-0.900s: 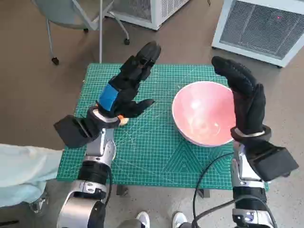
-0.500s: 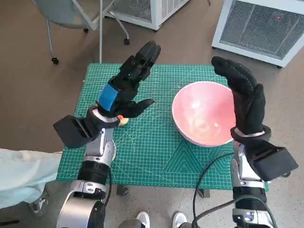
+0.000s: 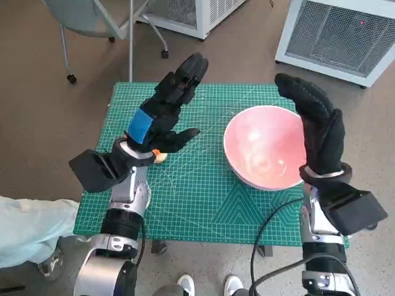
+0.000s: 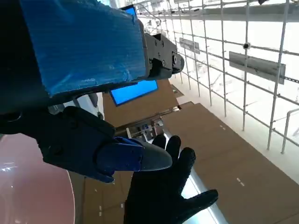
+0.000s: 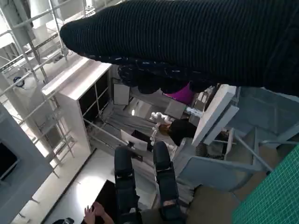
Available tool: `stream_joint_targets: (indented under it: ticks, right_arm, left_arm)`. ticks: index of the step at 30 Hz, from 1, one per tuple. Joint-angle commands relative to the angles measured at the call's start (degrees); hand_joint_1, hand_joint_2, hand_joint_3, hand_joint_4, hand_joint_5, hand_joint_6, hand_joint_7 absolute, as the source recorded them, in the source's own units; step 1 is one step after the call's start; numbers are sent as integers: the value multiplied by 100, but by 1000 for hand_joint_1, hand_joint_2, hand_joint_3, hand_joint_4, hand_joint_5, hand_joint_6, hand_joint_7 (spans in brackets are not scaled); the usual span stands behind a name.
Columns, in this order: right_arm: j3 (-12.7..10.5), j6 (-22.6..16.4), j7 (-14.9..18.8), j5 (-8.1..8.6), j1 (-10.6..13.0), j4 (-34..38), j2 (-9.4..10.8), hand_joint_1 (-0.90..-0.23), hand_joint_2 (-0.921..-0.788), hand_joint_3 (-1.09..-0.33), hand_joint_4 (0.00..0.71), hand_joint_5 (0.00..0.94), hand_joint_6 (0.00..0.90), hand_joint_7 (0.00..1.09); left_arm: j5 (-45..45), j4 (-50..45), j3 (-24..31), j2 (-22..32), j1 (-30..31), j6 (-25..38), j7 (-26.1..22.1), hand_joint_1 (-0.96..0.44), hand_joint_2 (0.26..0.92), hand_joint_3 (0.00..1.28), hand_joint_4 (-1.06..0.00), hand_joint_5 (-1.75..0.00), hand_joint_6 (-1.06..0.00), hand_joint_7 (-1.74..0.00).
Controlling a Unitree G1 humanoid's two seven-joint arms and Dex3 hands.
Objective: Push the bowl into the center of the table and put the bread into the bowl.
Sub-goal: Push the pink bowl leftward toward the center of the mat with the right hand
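Resting on the green mat (image 3: 185, 197): one pink bowl (image 3: 265, 154), one bread piece (image 3: 160, 156). Left hand (image 3: 162, 114) and right hand (image 3: 318, 126) raised, fingers spread, empty.

— Where's the pink bowl (image 3: 265, 154)?
— On the green mat (image 3: 197, 197), toward the table's right edge. The right robot hand (image 3: 320, 132) is raised well above the bowl's height, fingers spread.
— And the bread (image 3: 160, 156)?
— Near the left edge, mostly hidden under the left robot hand (image 3: 162, 120), which is raised with fingers spread.
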Motion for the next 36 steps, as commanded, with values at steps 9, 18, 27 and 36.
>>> stream_joint_targets:
  ticks: [9, 18, 27, 36]
  right_arm:
    - [-185, 39, 107, 183, 151, 70, -207, -739, -921, -767, 106, 1, -1, 426]
    - [-815, -461, -48, 288, -160, 1463, -633, -732, -921, -780, 119, 9, -1, 426]
    - [-1251, -839, -840, 104, -622, 3373, -832, -684, -921, -826, 116, 5, 1, 405]
    - [-1464, -479, -904, 276, -835, 4309, -747, -636, -921, -857, 116, 3, 11, 420]
  left_arm:
    - [28, -165, 3, 44, 132, -64, 30, -537, 921, 325, -66, 0, -158, -52]
    - [15, -121, 36, 37, 152, -83, 76, -531, 921, 323, -68, -1, -164, -56]
    - [-22, -105, 68, 17, 174, -69, 125, -532, 921, 322, -69, -1, -177, -64]
    - [-19, -71, 108, 15, 193, -79, 166, -534, 921, 320, -70, -2, -179, -65]
